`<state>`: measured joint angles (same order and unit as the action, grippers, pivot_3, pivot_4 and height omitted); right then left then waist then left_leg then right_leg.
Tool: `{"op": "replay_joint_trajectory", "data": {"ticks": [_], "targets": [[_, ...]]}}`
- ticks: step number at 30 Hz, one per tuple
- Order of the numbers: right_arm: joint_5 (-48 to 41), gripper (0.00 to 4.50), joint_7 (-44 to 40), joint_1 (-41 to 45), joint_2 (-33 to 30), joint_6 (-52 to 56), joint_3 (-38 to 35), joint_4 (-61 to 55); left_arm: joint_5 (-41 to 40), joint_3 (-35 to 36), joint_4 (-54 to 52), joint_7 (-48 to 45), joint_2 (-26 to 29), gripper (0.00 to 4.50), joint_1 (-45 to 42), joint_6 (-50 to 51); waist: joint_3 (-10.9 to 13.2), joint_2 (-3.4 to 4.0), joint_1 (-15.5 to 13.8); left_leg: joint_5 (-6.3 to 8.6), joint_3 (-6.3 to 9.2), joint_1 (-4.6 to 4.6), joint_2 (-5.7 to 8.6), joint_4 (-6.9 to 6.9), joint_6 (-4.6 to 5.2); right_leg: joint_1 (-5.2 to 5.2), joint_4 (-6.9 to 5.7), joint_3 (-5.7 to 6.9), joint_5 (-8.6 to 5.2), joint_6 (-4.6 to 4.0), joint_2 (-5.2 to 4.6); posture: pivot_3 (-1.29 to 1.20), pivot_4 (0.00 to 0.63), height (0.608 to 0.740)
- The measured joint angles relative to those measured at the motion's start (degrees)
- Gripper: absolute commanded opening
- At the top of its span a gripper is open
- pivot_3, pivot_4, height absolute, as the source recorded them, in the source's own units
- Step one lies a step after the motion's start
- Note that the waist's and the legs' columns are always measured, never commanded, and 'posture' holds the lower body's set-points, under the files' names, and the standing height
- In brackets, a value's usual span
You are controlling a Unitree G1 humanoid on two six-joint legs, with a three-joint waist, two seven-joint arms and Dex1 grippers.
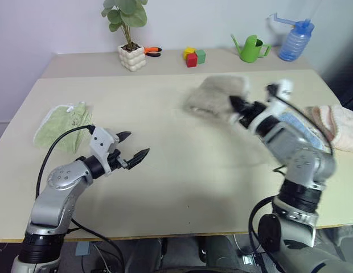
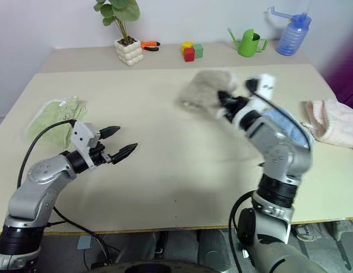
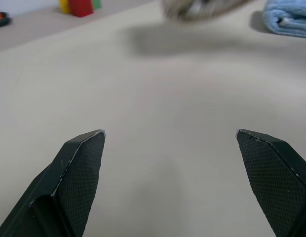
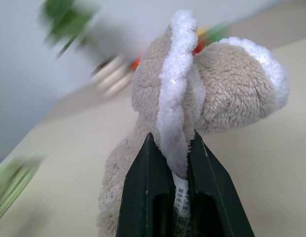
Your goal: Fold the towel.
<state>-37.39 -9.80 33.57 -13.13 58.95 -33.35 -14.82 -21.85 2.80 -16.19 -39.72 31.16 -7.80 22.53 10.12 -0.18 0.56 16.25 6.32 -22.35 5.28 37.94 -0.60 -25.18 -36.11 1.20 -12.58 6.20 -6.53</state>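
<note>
We saw the right end effector (image 4: 171,163) clamped on the towel (image 1: 217,95), its two black fingers (image 4: 143,197) pinching the white stitched edging with a small printed tag caught between them. The beige-tan towel hung bunched from that grip, lifted over the far middle of the table (image 1: 182,193), with its shadow on the surface below it in the left wrist view. The left end effector (image 1: 132,147) stood spread wide with nothing between its fingers (image 3: 79,168), low over the near left part of the table and well apart from the towel.

Around them we noted a pale green towel (image 1: 62,125) crumpled near the table's left edge, a light-blue towel (image 3: 288,17) lying beside the right arm, and a pink cloth (image 1: 341,126) at the right edge. Along the far strip stood a potted plant (image 1: 130,34), a few coloured blocks (image 1: 193,56), a green watering can (image 1: 251,48) and a blue bottle (image 1: 294,38).
</note>
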Motion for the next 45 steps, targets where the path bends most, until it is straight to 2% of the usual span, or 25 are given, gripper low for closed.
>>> {"op": "replay_joint_trajectory", "data": {"ticks": [4,9,11,15,18,23,29,34,36,40,43,45], "targets": [[-5.70,0.04,10.12,-2.21,-0.34,2.40,-12.85,-4.23,0.74,-3.86,5.01,-2.43,-2.15,4.35,-4.22,-2.00,0.00,0.00,-0.05,0.00,-0.03,0.00,-0.01,-0.01,0.01,0.02,0.03,-0.01,0.00,0.00,-0.02,0.00,0.150,0.732],[-12.08,0.04,19.64,-13.34,1.18,6.88,-22.08,-10.72,1.73,-5.47,10.77,-5.11,-3.25,4.35,-7.67,-4.38,-0.02,0.05,0.09,0.01,-0.11,0.02,-0.02,-0.02,0.04,0.02,0.00,-0.09,0.00,0.00,-0.01,0.00,0.150,0.732],[-15.91,0.04,23.24,-16.00,1.95,8.69,-24.37,-11.94,2.19,-6.15,12.16,-6.20,-3.72,4.35,-8.45,-5.26,-0.05,0.14,0.21,0.02,-0.17,0.06,-0.03,-0.02,0.06,0.02,-0.02,-0.18,0.00,0.01,0.00,0.00,0.150,0.732],[-21.90,0.04,28.13,-18.89,1.91,9.83,-24.42,-13.25,2.98,-6.67,14.08,-7.20,-4.47,4.35,-8.92,-6.19,-0.08,0.19,0.21,0.03,-0.19,0.08,-0.06,-0.02,0.09,0.03,-0.03,-0.22,0.00,0.01,0.04,0.00,0.150,0.732],[-22.58,1.04,30.35,-19.96,1.59,7.99,-23.39,-13.24,3.66,-6.69,14.48,-7.60,-4.95,4.35,-8.93,-6.85,-0.08,0.19,0.06,0.05,-0.24,0.08,-0.04,0.02,0.13,0.06,-0.02,-0.22,-0.01,0.03,0.03,0.00,0.150,0.732],[-21.87,3.44,30.09,-21.38,-3.17,2.59,-19.77,-14.23,3.88,-6.66,14.46,-7.54,-5.15,4.35,-8.57,-7.01,-0.08,0.20,0.06,0.07,-0.24,0.09,-0.05,0.04,0.16,0.08,-0.01,-0.21,-0.02,0.05,0.05,0.00,0.150,0.732],[-14.24,3.44,25.76,-23.02,-12.81,-5.47,-16.45,-11.42,4.51,-6.41,14.27,-6.10,-5.16,4.35,-7.93,-7.25,-0.08,0.19,0.01,0.07,-0.26,0.10,-0.04,0.07,0.17,0.12,0.00,-0.21,-0.02,0.05,0.04,0.00,0.150,0.732],[-5.10,3.44,17.60,-22.09,-22.10,-13.82,-10.23,-6.93,6.85,-3.79,17.34,-1.12,-5.30,4.35,-8.72,-10.18,-0.08,0.19,0.26,0.08,-0.30,0.20,-0.09,0.04,0.19,0.18,0.01,-0.21,-0.02,0.06,0.08,0.00,0.150,0.732],[-2.77,3.44,13.30,-20.73,-24.50,-16.40,-6.35,-6.06,8.10,-2.81,18.90,1.09,-5.26,4.35,-9.08,-11.63,-0.08,0.19,0.30,0.09,-0.33,0.25,-0.11,0.04,0.19,0.22,0.01,-0.22,-0.02,0.06,0.09,0.00,0.150,0.732],[1.44,3.44,-1.17,-19.77,-29.20,-21.76,8.03,-6.26,9.77,-0.76,20.11,4.21,-4.79,4.35,-9.16,-13.26,-0.05,0.14,0.14,0.10,-0.30,0.26,-0.11,0.05,0.22,0.27,0.07,-0.20,-0.03,0.06,0.09,0.00,0.150,0.732],[3.56,3.44,-11.43,-19.93,-29.53,-25.45,17.49,-5.36,9.71,1.52,17.68,4.89,-2.93,4.35,-6.46,-13.26,-0.02,0.09,0.11,0.13,-0.29,0.24,-0.08,0.05,0.26,0.28,0.12,-0.21,-0.03,0.08,0.04,0.00,0.150,0.732],[5.30,3.44,-15.56,-19.06,-29.55,-27.43,20.47,-2.93,9.02,3.28,15.79,4.83,-1.91,4.35,-4.43,-12.84,0.01,0.05,-0.14,0.13,-0.29,0.22,-0.04,0.09,0.26,0.28,0.15,-0.21,-0.02,0.09,0.00,0.00,0.150,0.732]]}}
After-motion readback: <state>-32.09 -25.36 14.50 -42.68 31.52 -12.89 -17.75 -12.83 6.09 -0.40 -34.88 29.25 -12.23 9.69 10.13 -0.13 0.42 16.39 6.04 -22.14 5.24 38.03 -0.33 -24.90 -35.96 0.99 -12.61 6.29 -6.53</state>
